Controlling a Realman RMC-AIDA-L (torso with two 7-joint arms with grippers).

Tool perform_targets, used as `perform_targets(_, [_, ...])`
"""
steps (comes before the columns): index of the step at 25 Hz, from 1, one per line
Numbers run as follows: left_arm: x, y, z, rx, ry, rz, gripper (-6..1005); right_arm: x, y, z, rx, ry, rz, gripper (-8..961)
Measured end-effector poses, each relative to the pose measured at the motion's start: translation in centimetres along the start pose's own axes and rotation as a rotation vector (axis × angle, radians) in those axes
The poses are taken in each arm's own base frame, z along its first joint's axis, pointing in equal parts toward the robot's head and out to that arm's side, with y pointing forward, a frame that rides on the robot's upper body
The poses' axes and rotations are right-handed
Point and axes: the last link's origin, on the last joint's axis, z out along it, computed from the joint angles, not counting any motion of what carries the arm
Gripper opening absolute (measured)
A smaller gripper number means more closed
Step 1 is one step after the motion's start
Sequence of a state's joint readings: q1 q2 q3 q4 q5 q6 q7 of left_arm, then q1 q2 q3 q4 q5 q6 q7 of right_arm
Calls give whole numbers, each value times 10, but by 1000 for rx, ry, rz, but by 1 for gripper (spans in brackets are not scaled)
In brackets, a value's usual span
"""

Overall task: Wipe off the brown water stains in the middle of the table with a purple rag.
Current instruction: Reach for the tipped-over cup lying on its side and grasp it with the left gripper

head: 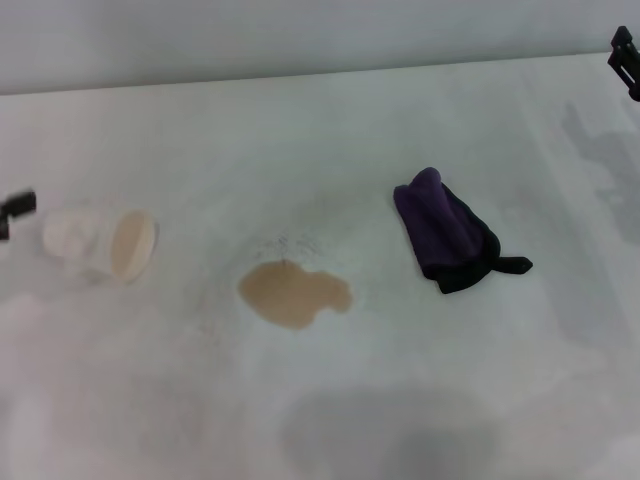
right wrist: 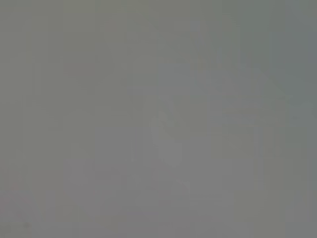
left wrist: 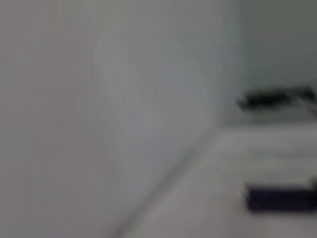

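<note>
**Moving at the edges, rag and stain apart**

Looking down from the head view, we see the table [head: 330,420] with the stain [head: 293,293] near its middle — a tan blotch with a lobed outline, lying flat. The rag [head: 445,232] sits bunched to the right of it and a little farther back, well apart, its black tail trailing to the right. A tipped paper cup [head: 100,245] lies on its side far to the left. Our left gripper [head: 15,212] peeks in at the left edge beside the cup, our right gripper [head: 625,58] at the far right corner — whether either is open or closed, we cannot tell. The right wrist view shows only grey.
</note>
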State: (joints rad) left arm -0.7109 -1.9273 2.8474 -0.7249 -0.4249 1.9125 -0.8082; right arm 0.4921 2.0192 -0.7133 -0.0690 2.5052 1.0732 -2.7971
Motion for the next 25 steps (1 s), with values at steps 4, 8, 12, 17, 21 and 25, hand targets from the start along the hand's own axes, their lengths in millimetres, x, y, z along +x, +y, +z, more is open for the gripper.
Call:
perform_targets(4, [5,-9,-1,-77,-108,35,874,-3,2,2,-5,-10,11,872])
perform_targets(8, [23,-30,3,-135,-281,129,872,-1,3,2,-7,-7,19,872])
perform_targets(12, [29,-37,13,-225,-435,149,871,0,3,0,-5,-6,34,872])
perform_targets(17, [30,-36,30,-321,-622,179,871,1,2,-1,-3,-4,101,872])
perform_targets(21, [30,-37,45,-303,-770,300,872,0,5,1,-8,-6,113,871])
perform_targets(25, [35,-40,54,-295,-785,387,872,1,8,1,-14,-1,117,871])
